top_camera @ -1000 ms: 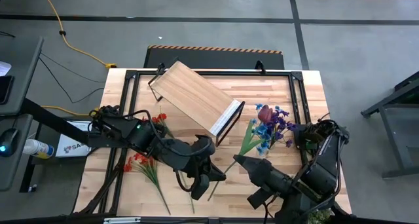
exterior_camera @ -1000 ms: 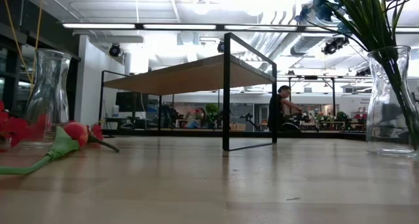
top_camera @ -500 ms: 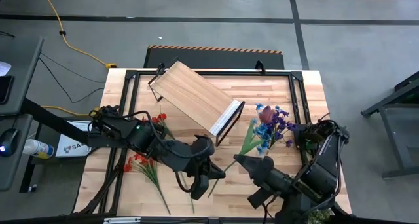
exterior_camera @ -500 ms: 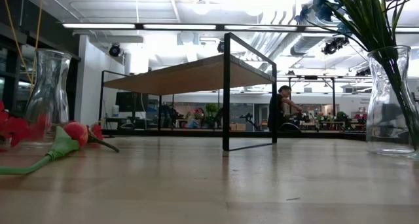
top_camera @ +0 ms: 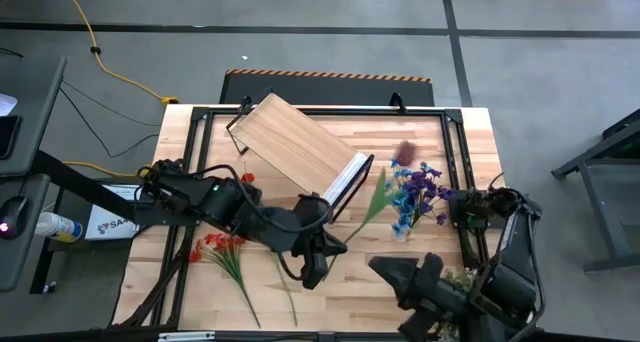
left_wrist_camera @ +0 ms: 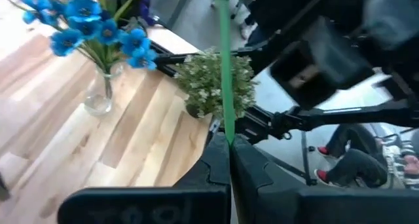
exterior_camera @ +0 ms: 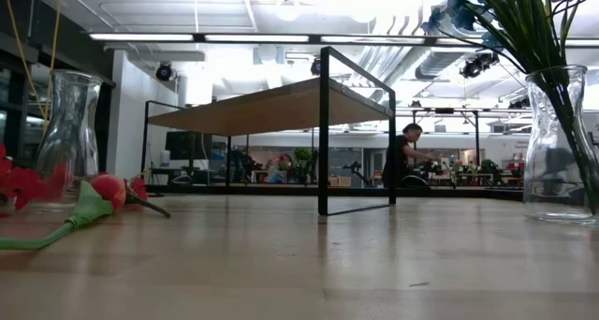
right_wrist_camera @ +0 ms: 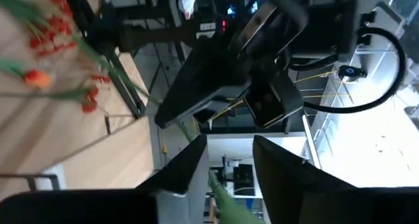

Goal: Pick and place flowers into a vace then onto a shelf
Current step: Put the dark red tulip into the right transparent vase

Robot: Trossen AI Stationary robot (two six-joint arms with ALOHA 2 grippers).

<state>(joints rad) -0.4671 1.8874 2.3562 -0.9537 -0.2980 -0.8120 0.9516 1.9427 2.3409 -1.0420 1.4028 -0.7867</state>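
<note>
Item: dark red rose (top_camera: 405,152), stem pinched in my left fingers (top_camera: 312,265), bloom over vase (top_camera: 400,228) of blue and purple flowers (top_camera: 418,187). Right fingers (top_camera: 384,268) parted, empty. Outstanding: red sprays (top_camera: 212,245) on counter (top_camera: 420,127); shelf (top_camera: 298,148) bare

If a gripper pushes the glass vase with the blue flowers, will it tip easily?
Probably yes: the glass vase is tall and narrow, and the blue flowers spread well above its rim, so weight sits high. It may also slide on the smooth wooden table. Clear glass would likely break if it falls.
</note>
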